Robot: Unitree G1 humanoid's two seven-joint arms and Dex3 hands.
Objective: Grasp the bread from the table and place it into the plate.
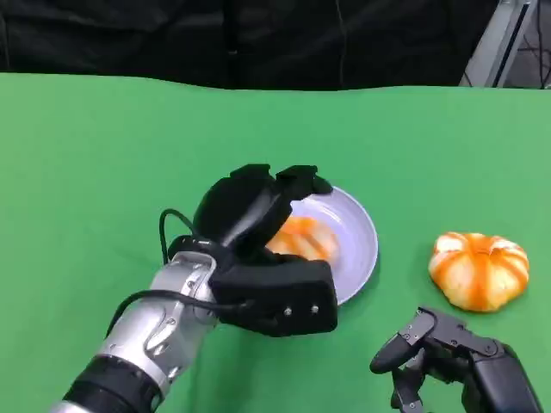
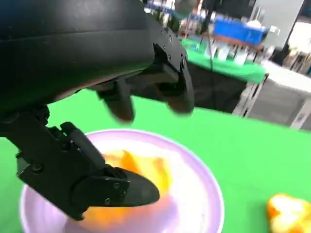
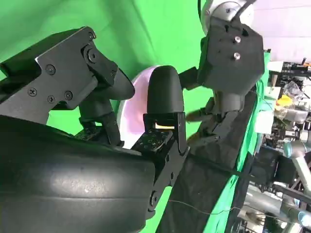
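Note:
A piece of orange bread (image 1: 306, 238) lies in the pale lilac plate (image 1: 357, 249) at the table's middle. My left hand (image 1: 258, 215) hovers over the plate's near-left side. The left wrist view shows its fingers (image 2: 175, 92) spread above the bread (image 2: 146, 172) and its thumb just in front of it, with nothing gripped. A second round orange-and-white bread (image 1: 479, 268) sits on the green table to the plate's right. My right hand (image 1: 439, 348) hangs at the lower right, near that bread, fingers apart and holding nothing.
The green table (image 1: 103, 172) stretches wide to the left and behind the plate. A dark backdrop runs along its far edge. In the right wrist view the left hand (image 3: 228, 53) hangs beyond my right hand's fingers (image 3: 165, 92), beside the plate (image 3: 138, 92).

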